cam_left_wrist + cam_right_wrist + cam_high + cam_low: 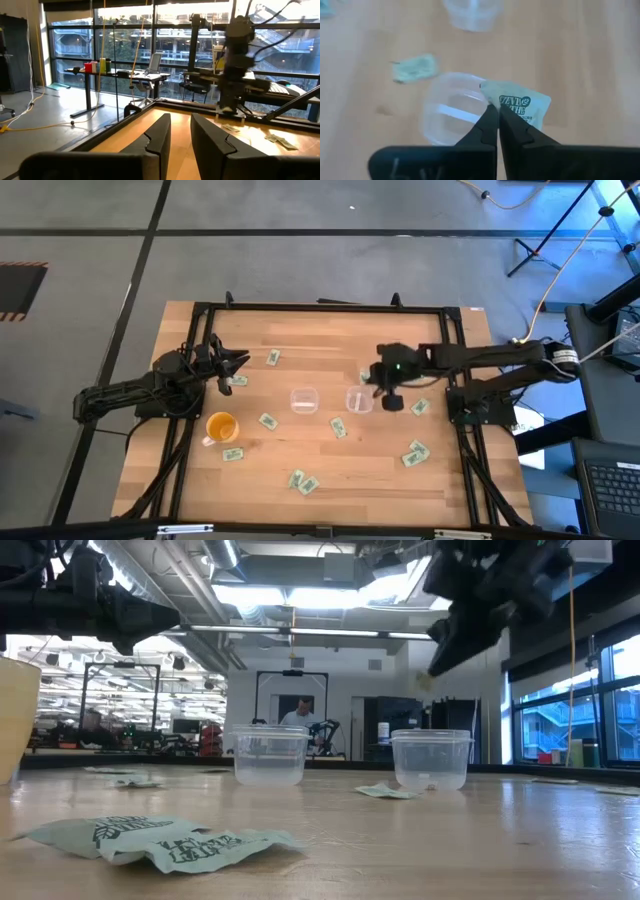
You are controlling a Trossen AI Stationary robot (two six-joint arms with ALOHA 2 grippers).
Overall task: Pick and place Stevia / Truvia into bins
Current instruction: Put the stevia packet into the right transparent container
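Several green-and-white sweetener packets lie flat on the wooden table, such as one (338, 427) and one close to the low camera (160, 840). Two clear bins (304, 400) (358, 400) stand at mid-table and show in the low view (270, 753) (430, 758). My right gripper (387, 390) is up in the air beside the right bin, shut on one packet (522, 105), with that bin (452, 107) below it. My left gripper (238, 363) is open and empty, held level above the table's left part (180, 137). My right gripper pinches the packet by one edge (499, 102) between its two fingertips. The fingers come from above, pointing down. The packet sticks out past the fingertips, lifted clear, over the rim of the right bin.
An orange translucent cup (221, 426) stands at front left and shows at the low view's left edge (15, 715). A black frame (320, 307) runs round the table. A person stands far back in the room (300, 712).
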